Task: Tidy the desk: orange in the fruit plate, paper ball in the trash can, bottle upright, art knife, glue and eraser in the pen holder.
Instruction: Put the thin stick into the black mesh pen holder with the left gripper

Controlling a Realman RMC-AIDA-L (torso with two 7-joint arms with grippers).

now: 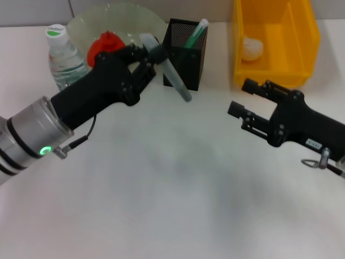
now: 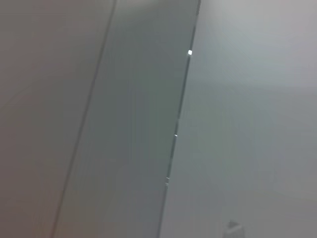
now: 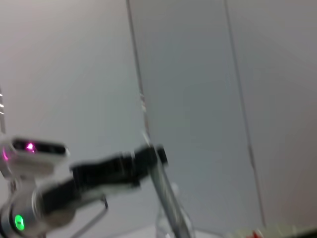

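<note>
Knife [image 1: 173,75], a grey stick-like art knife, hangs tilted in the left gripper [image 1: 150,55], which is clenched on its upper end; its lower tip points down in front of the holder [image 1: 186,53], just beside the mesh wall. The black mesh holder stands on the white desk [image 1: 161,183] and already has a green-capped tube [image 1: 195,33] leaning inside. Behind the left gripper sits the glass plate [image 1: 129,19] with a red-orange fruit [image 1: 105,44] on it, and the bottle [image 1: 64,56] stands upright beside the plate. At the desk's far right, the yellow bin [image 1: 275,43] holds a white paper ball [image 1: 251,48]. The right gripper [image 1: 240,97] hovers above the desk in front of the bin, fingers spread and grasping nothing. In the right wrist view, the left gripper [image 3: 148,158] shows with the knife [image 3: 168,198] slanting below it.
</note>
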